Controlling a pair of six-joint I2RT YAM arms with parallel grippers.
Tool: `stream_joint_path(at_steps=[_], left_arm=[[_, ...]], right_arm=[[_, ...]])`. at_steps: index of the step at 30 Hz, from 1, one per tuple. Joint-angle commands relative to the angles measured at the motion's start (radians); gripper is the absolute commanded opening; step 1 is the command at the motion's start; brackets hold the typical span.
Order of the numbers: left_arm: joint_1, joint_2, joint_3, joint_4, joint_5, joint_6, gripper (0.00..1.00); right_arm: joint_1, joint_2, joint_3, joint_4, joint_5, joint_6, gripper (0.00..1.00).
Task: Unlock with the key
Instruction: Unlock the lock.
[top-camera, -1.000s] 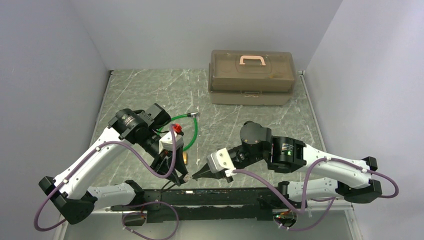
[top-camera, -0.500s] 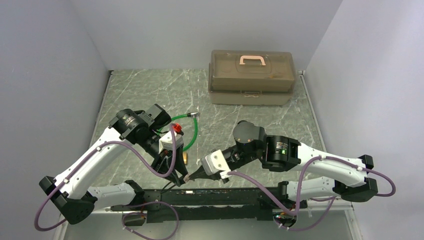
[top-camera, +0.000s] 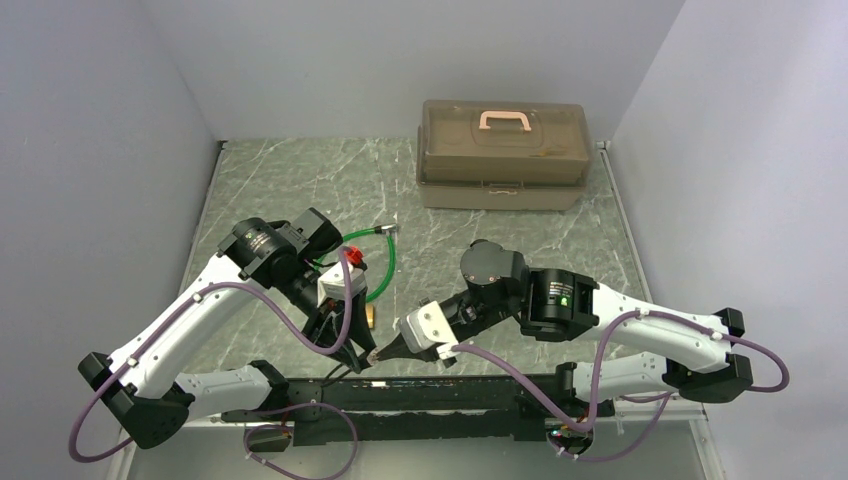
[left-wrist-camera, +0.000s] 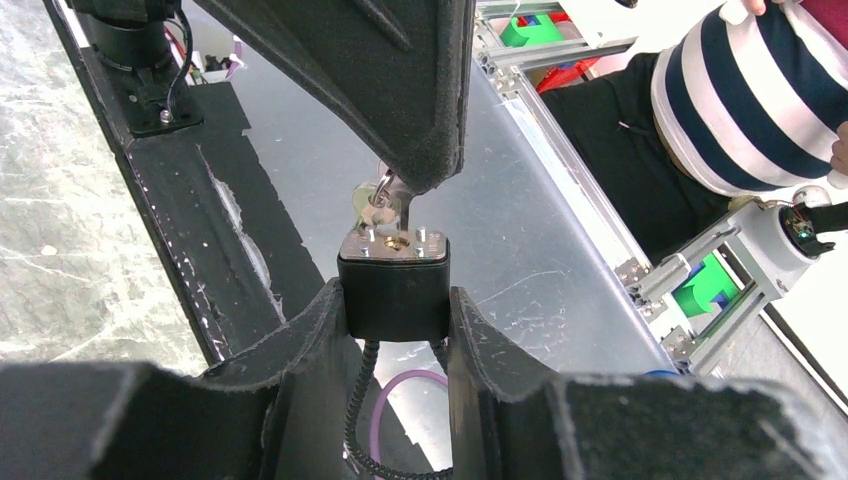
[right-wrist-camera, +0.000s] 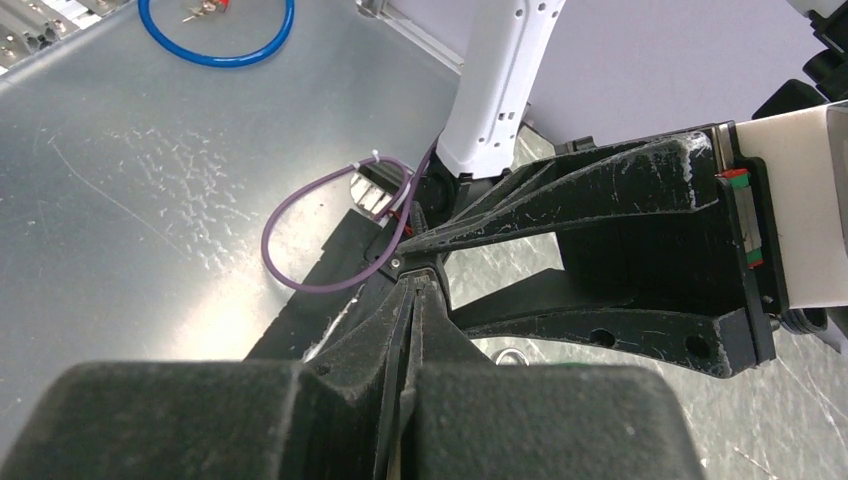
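Key (left-wrist-camera: 383, 203), thin silvery metal, is pinched in our right hand (left-wrist-camera: 412, 185). Our left hand (left-wrist-camera: 393, 300) clamps the blocky padlock (left-wrist-camera: 393, 245).

There are two claws, the left claw (left-wrist-camera: 395, 300) and the right claw (right-wrist-camera: 412, 300), and two purple cables (top-camera: 291, 322), one along the arm behind each. Between the left claw's fingers is one padlock (left-wrist-camera: 393, 270), and at the right claw's tip is one key (left-wrist-camera: 403, 212), with further silver bits of its bunch beside it, too small to count. Just behind the left claw lies one green cable loop (top-camera: 389, 262). Far beyond both claws stands one toolbox (top-camera: 503, 160) with one pink handle (top-camera: 505, 119). Ahead of the right claw lies one blue ring (right-wrist-camera: 216, 62), and past the left claw is one person (left-wrist-camera: 740, 110).
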Motion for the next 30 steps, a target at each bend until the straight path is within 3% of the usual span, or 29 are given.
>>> stream_joint_path(at_steps=[1,30], left_arm=[[0.003,-0.009,0.028,-0.015,0.076,0.01,0.0],[0.004,-0.012,0.086,-0.014,0.129,-0.025,0.0]], right_arm=[[-0.007,0.007,0.044,-0.021,-0.034,-0.03,0.0],[-0.099,0.025,-0.009,-0.006,-0.113,-0.048,0.0]])
